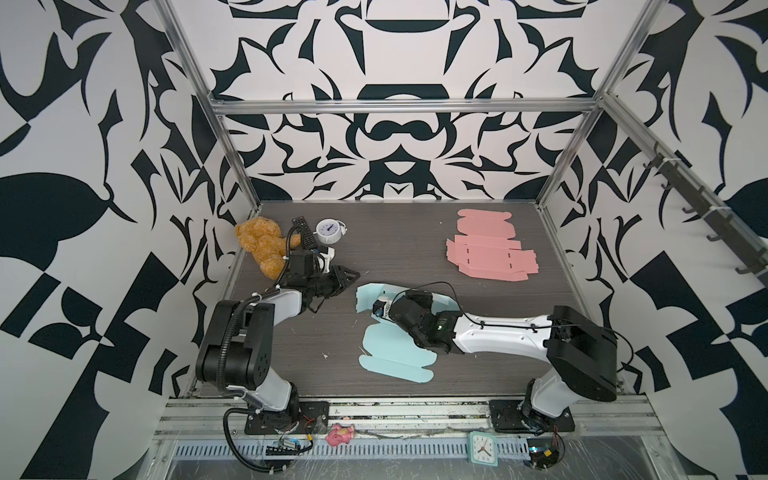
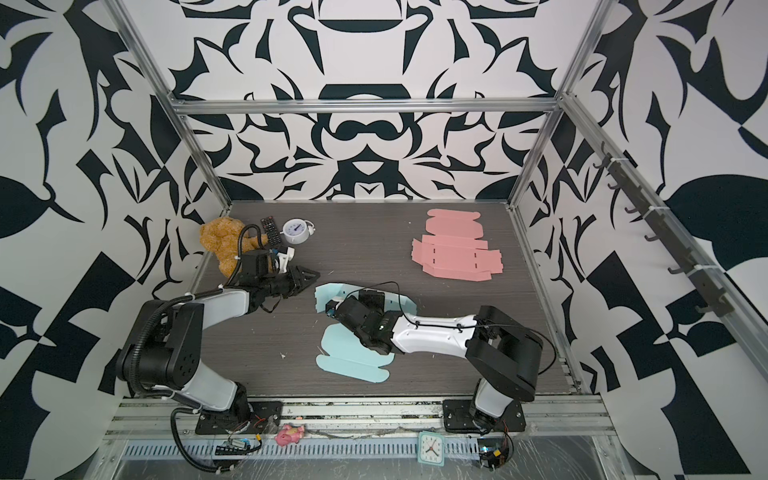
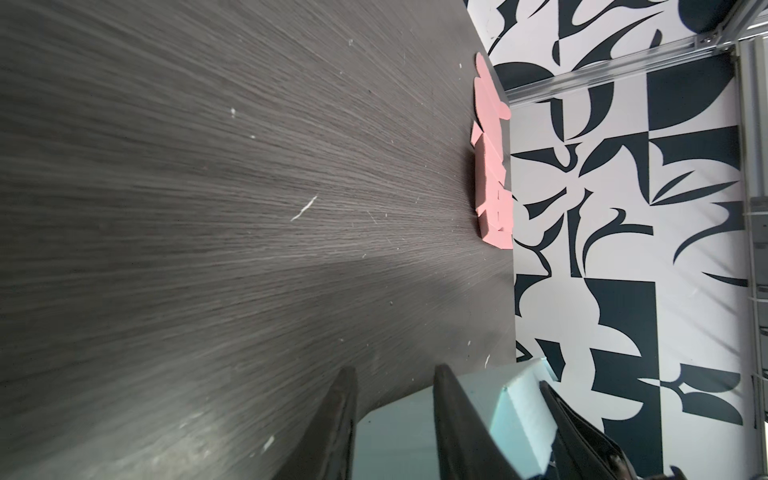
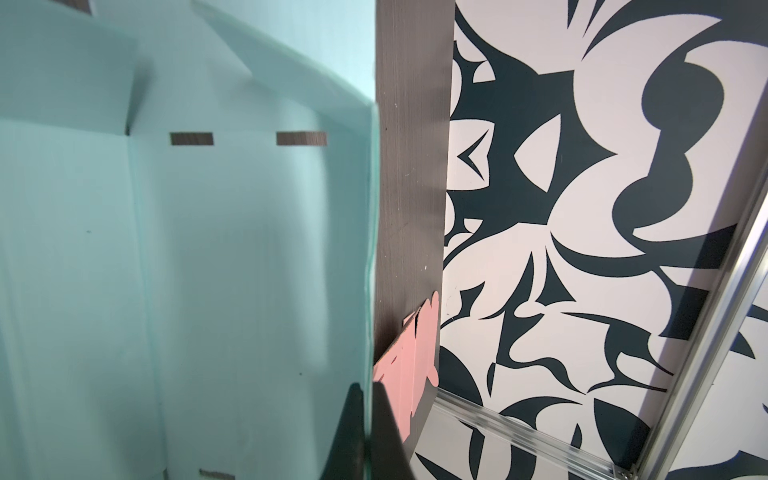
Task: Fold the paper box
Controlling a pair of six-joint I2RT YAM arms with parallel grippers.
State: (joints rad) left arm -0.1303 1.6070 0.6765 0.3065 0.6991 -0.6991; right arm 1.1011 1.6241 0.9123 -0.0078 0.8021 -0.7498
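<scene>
Dark wood-grain table (image 1: 415, 249) — blue paper box (image 1: 395, 357) mid-table, far walls raised, near flaps flat. My right claw (image 4: 368, 384) pinches a raised wall; left claw (image 3: 395, 370) open, empty — most folds remain.

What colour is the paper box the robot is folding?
The paper box is light blue, clearest in a top view.

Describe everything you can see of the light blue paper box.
The paper box is a pale blue, die-cut card blank, half folded. Its rounded near flap lies flat on the table; the far panels stand up as walls. Narrow slots line one crease. The right gripper has its jaws shut on a raised wall's edge. The left gripper sits by its left corner; contact unclear.
</scene>
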